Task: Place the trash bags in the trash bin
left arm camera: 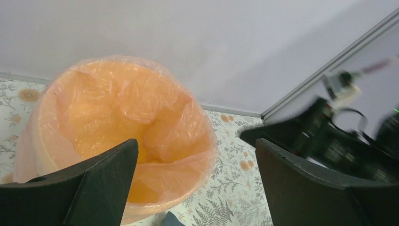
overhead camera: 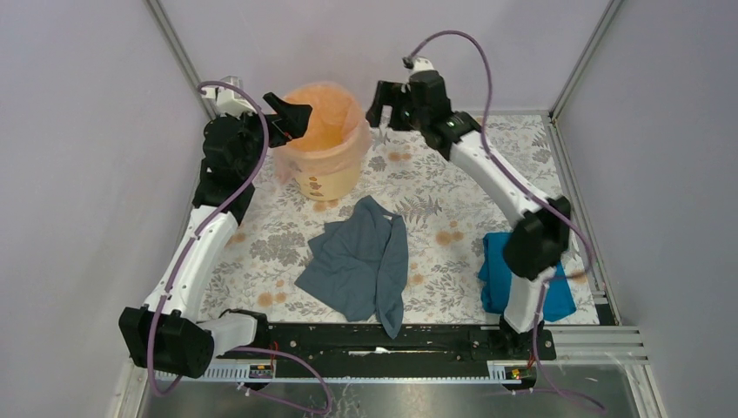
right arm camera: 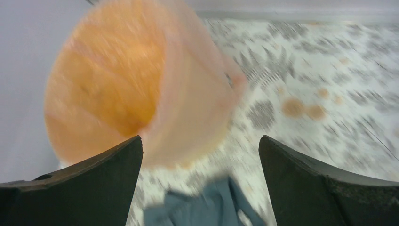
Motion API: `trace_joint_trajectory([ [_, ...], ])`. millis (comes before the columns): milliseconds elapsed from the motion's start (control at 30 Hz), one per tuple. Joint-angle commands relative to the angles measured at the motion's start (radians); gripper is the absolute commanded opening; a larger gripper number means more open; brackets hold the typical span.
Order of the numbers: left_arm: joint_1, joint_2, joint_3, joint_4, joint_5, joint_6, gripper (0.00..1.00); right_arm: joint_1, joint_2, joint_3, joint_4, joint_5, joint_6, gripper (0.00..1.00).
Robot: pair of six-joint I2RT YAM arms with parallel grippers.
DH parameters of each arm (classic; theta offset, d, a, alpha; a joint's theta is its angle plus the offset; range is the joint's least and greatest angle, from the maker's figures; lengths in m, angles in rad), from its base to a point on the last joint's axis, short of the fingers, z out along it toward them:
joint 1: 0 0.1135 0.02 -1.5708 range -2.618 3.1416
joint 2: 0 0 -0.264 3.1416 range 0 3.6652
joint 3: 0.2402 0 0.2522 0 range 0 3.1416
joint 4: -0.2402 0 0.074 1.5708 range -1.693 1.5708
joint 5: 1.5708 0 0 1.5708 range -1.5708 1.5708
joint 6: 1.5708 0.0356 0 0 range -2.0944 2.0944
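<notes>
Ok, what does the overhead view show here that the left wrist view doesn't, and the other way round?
Only overhead: the bright blue cloth near the table's right edge, and the cream printed outer side of the bin.
Only left wrist: a look down into the bin, with the pink bag crinkled across its inside and folded over the rim, framed by the open left gripper.
Both: the bag lining the bin, the flowered table cover, and the right gripper beside the bin, blurred in the wrist view.
</notes>
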State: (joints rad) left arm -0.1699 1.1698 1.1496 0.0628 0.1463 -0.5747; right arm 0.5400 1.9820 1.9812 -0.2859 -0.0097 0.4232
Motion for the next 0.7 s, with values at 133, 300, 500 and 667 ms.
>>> trace_joint_trajectory([
  [133, -0.037, 0.005, -0.012, 0.084, 0.046, 0.015, 0.99, 0.0, -0.691, -0.567, -0.072, 0.121, -0.162, 1.0],
  [300, -0.162, 0.006, 0.021, 0.034, -0.01, 0.109, 0.99, 0.0, -1.048, -0.693, -0.223, 0.266, -0.165, 1.0],
  [500, -0.33, -0.117, 0.025, -0.061, -0.014, 0.103, 0.99, -0.001, -1.27, -0.58, -0.437, 0.3, -0.169, 1.0],
  [667, -0.332, -0.284, 0.08, -0.253, 0.034, 0.106, 0.99, -0.001, -1.376, -0.519, -0.465, 0.251, -0.32, 1.0],
])
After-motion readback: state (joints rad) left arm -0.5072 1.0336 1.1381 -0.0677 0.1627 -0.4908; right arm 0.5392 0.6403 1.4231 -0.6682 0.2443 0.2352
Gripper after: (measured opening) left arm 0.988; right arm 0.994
